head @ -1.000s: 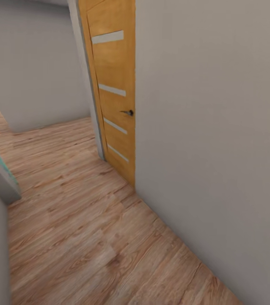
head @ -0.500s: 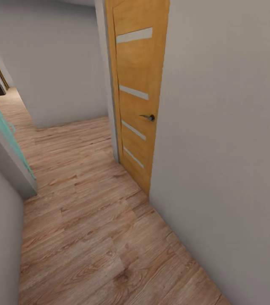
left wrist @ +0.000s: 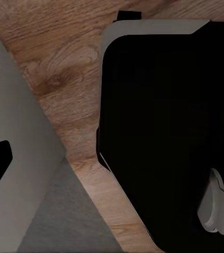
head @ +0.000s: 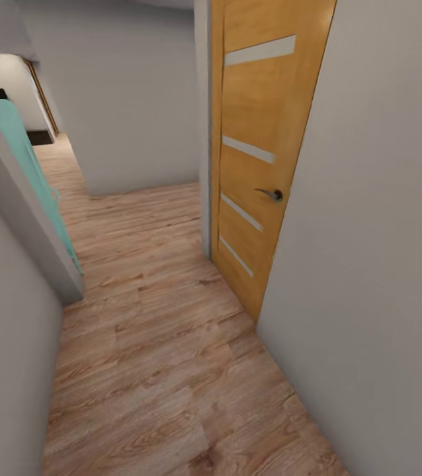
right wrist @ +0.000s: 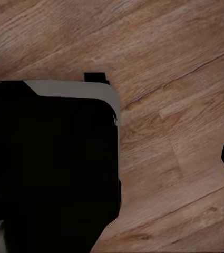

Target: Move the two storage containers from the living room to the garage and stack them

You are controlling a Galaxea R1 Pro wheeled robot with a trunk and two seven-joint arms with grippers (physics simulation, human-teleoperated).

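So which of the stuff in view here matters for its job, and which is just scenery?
For the job:
- nothing in view; no containers

Just scenery:
- wooden door with handle
- plank floor
- grey walls
- teal panel

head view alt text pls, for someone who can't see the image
A narrow hallway with a light wood plank floor runs ahead between grey walls. An orange wooden door with pale horizontal strips and a dark lever handle stands on the right. A teal door shows at the left.

head: down hallway | wrists: close, downward | shared: plank floor [head: 158,370]
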